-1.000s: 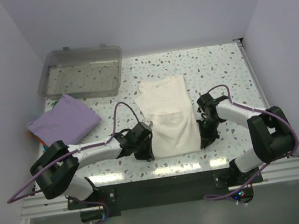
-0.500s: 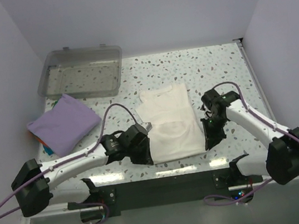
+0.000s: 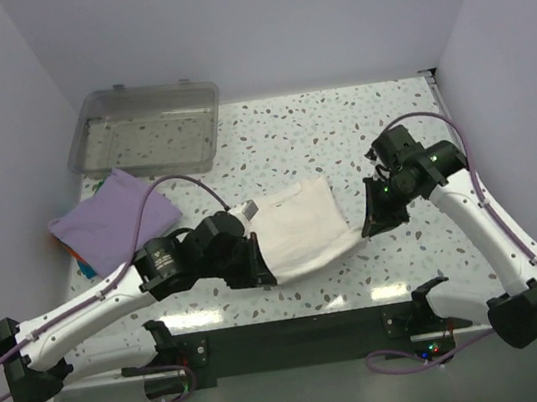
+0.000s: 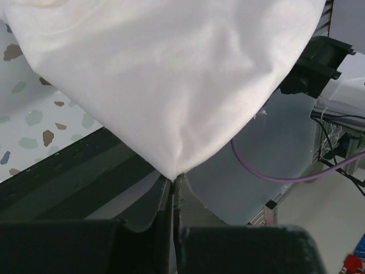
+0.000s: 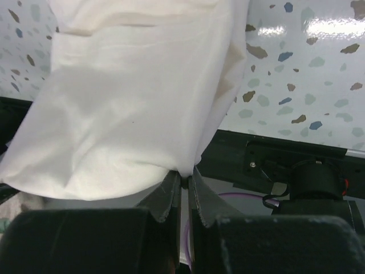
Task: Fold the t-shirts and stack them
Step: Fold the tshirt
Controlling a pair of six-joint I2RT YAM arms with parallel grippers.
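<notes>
The left wrist camera looks at a slant down at the left gripper (image 4: 173, 181). Its two dark fingers are pressed together on one tiny corner of the soft cream-white t-shirt (image 4: 171, 74). The right gripper (image 5: 183, 177) does the same on the other near corner, with just a little bit of cloth pinched between its fingers.

From above, I see the shirt held up at the near edge of the speckled white table (image 3: 339, 130). It hangs between the two arms like a small hammock, and its far part seems to rest on the table top. I cannot see any red print from here.

Both bites look very small to me. A corner could slip out if the arms pull apart too hard or swing too fast. Then that side would flop down and the fold would come out crooked. The cloth sags in the middle, so it could bunch up and wrinkle when it is laid over. If one arm goes ahead of the other, the edges will not line up.

Farther back on the left lies the plain lavender-purple t-shirt (image 3: 115, 222). It looks folded and is well apart from the cream one. A wide swing by the left arm could bump it. At the far left sits the clear plastic bin (image 3: 146, 128).
</notes>
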